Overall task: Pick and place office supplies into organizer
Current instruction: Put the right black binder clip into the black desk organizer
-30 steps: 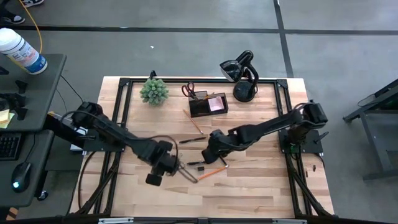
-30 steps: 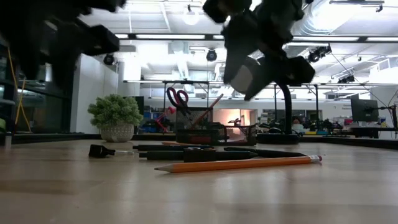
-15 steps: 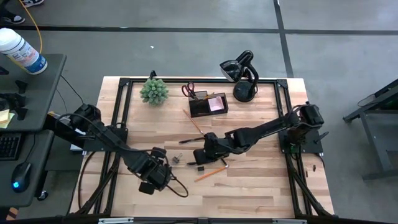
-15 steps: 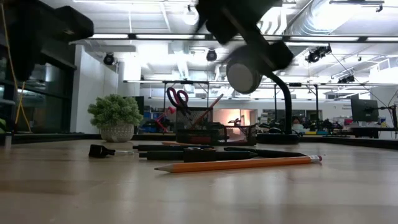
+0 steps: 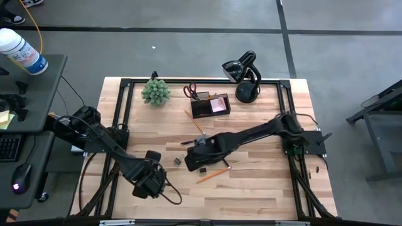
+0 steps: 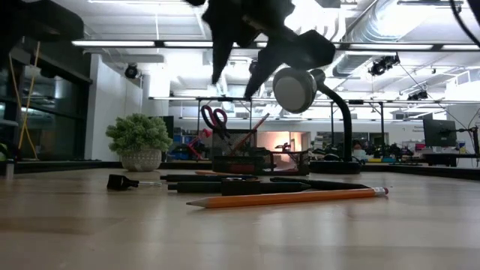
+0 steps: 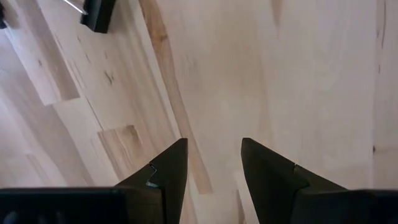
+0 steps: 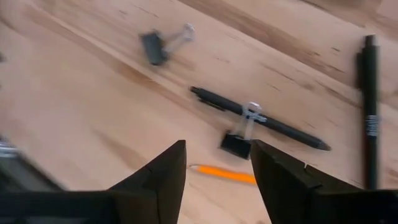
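My right gripper hangs open above the loose supplies in the middle of the table. Its wrist view shows two dark binder clips, a black pen, a second pen and an orange pencil lying flat. My left gripper is open over bare wood near the table's near-left part, with one clip beyond it. The black organizer stands at the far side, holding red-handled scissors and a pink pad.
A spiky green plant stands at the far left. A black curved-neck stand device stands at the far right. Another orange pencil lies between the organizer and the loose supplies. Bare wood stretches along the near edge.
My left gripper has drawn back from the loose supplies toward the table's near-left corner. My right gripper has travelled toward the table's left, from above the far side of the pencil to above the pens and clips. The supplies have stayed where they were.
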`<action>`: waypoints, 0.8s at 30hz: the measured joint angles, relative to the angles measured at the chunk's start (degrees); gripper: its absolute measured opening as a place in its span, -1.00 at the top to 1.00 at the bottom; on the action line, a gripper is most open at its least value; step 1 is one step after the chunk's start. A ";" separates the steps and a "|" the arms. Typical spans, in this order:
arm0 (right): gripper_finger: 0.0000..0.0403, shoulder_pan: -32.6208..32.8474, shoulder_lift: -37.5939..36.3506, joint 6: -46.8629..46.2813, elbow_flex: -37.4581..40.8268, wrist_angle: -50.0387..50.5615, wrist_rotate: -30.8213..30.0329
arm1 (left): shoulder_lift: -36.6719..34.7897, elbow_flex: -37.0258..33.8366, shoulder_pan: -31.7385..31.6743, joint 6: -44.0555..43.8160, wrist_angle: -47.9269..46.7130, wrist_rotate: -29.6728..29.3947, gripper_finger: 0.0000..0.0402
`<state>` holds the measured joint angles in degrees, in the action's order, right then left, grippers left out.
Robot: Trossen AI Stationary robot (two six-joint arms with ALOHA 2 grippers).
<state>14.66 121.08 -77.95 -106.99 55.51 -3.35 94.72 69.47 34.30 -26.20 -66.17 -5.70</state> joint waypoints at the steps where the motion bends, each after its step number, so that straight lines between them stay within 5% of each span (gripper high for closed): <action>1: 0.19 0.02 1.56 0.10 -1.86 2.29 -0.11 | 0.00 0.00 0.00 -0.21 0.01 -0.18 0.31; 11: 0.30 -1.69 10.17 -0.29 -7.40 6.67 9.08 | 0.00 0.00 -0.09 -1.26 0.09 -1.07 0.31; 24: 0.30 -0.63 11.47 -3.48 -7.42 8.10 3.93 | 0.00 0.00 -0.13 -1.22 0.20 -2.94 0.31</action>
<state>14.02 132.55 -81.43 -114.41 63.61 0.58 94.72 69.47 34.17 -27.42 -65.98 -8.64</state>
